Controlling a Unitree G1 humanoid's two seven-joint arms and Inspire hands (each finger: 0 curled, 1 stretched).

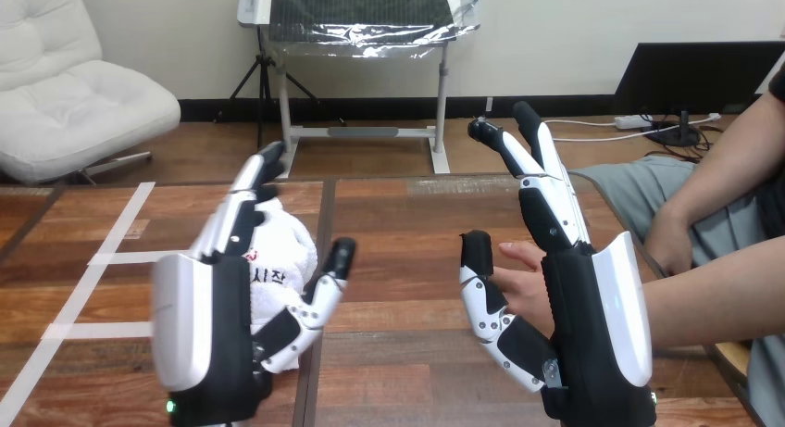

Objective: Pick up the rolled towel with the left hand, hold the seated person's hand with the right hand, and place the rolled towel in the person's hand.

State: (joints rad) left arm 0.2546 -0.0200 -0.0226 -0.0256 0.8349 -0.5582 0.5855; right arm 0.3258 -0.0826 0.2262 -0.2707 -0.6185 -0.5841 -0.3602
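At lower left of the frame, my left robot hand [190, 316] stands spread wide, fingers straight, framing the rolled towel [282, 258], which lies on the tabletop [398, 223] between fingers and thumb, not yet gripped. At lower right, my right robot hand [592, 307] is likewise open, the person's hand [524, 283] resting between its thumb and straight fingers. The step, as I judge it: close the left fingers evenly round the roll's middle before lifting, and curl the right gently, without squeezing.
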